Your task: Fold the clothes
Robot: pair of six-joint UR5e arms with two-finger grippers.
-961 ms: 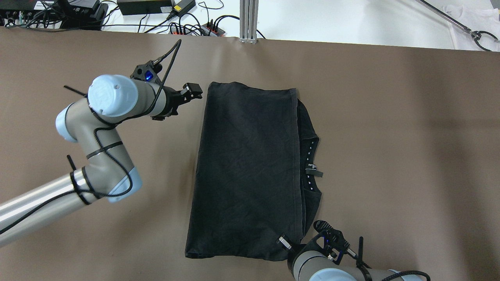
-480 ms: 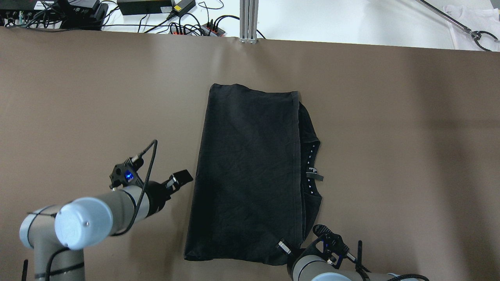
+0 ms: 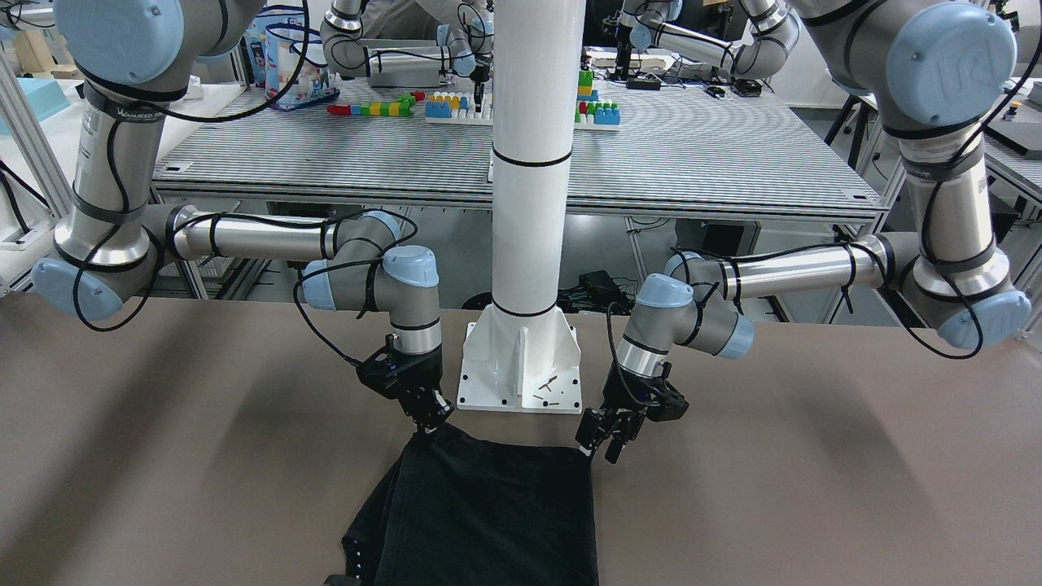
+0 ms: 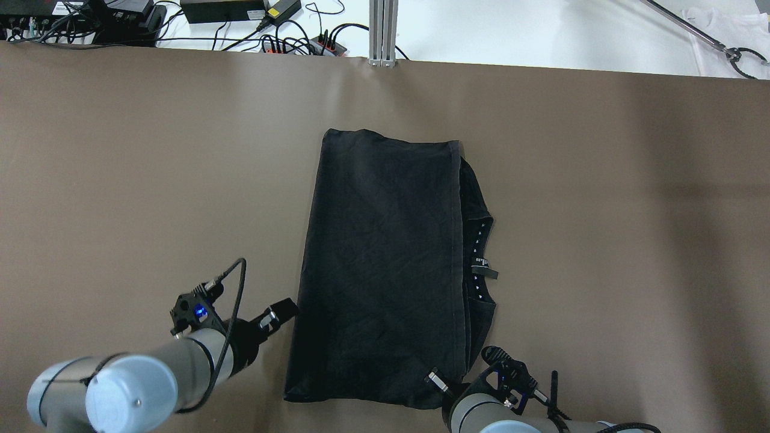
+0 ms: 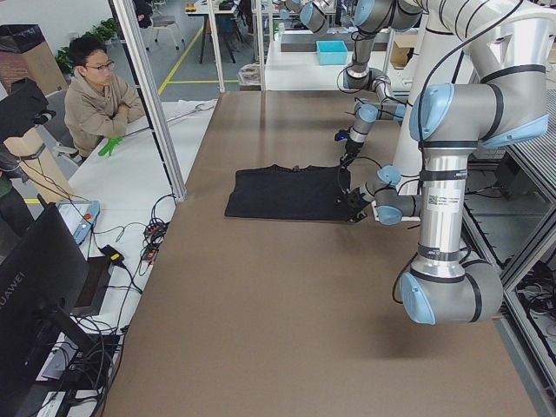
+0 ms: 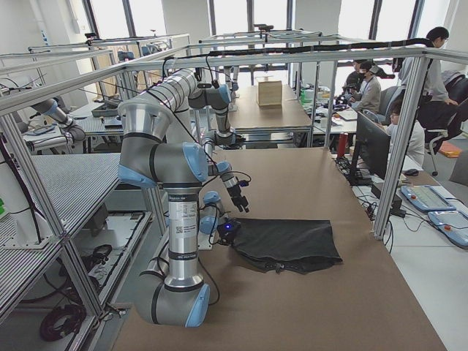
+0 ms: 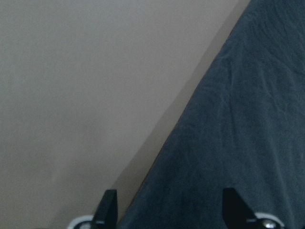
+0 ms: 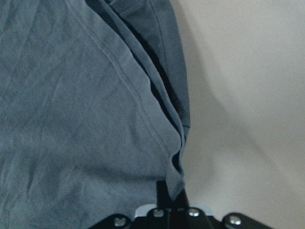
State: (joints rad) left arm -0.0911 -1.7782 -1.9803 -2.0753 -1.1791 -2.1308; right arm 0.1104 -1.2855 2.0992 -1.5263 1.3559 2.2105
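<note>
I judge the step in hand to be taking the cloth's second near corner, so that both near corners can be lifted and carried over to the far edge. To do it well I want the left gripper (image 4: 286,310) drawn back along the side edge of the cloth (image 4: 385,258), since that corner lies behind its fingertips, toward the arm's own base, not ahead of them. Then I'd go low, slide one finger under every layer, and close only once the whole thickness sits between the pads, or the top layer may peel off alone. Its grip should match the height of the right gripper (image 4: 438,380) so the edge lifts level, and both should rise slowly, because soft fabric sags and drags. The collar (image 4: 481,264) peeking out ahead of the right gripper suggests the layers are not square, so I'd watch that side. The left gripper is spread wide and holds nothing. In its wrist view one finger (image 7: 108,207) hangs over bare table (image 7: 71,95) and the other over cloth, with the cloth's edge running slantwise between them. I cannot tell whether the tips touch the fabric. The cloth rises toward the right gripper. The right gripper's fingers (image 8: 162,196) are pressed together on the near right corner, fabric fanning out ahead of them and bare table to their right.
</note>
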